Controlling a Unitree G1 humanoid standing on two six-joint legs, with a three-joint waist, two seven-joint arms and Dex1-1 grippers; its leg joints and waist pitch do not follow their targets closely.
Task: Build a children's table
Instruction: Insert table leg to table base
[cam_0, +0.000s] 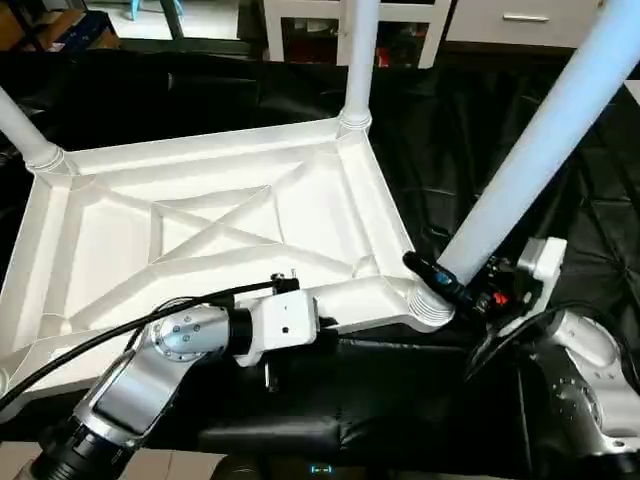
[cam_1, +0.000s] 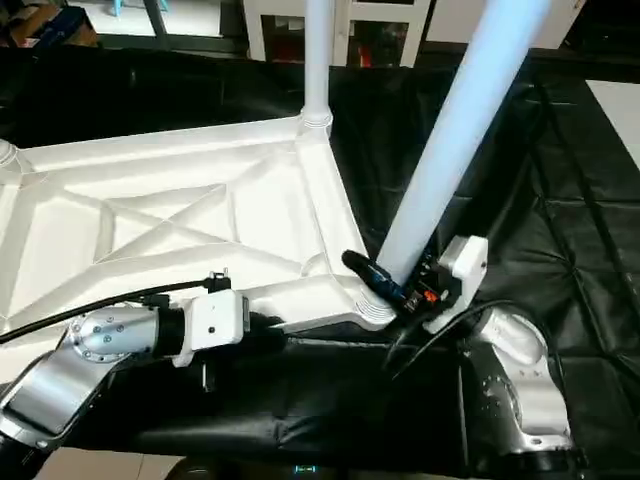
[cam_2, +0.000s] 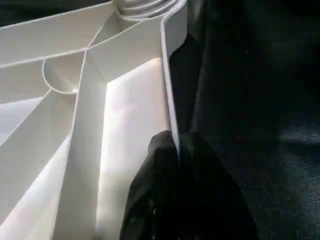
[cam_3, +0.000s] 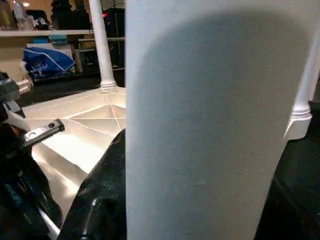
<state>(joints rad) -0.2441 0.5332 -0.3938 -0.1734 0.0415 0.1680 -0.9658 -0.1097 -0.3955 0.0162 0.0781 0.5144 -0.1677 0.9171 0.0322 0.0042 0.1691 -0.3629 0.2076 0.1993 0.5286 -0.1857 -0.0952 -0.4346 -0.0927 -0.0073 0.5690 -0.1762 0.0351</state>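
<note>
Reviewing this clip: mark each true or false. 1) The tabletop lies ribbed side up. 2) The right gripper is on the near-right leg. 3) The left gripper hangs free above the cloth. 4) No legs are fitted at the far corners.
1) True: the tabletop shows its X ribs.
2) True: the right gripper grips the leg near its socket.
3) False: the left gripper is shut on the tabletop's near rim.
4) False: both far corners hold legs.
</note>
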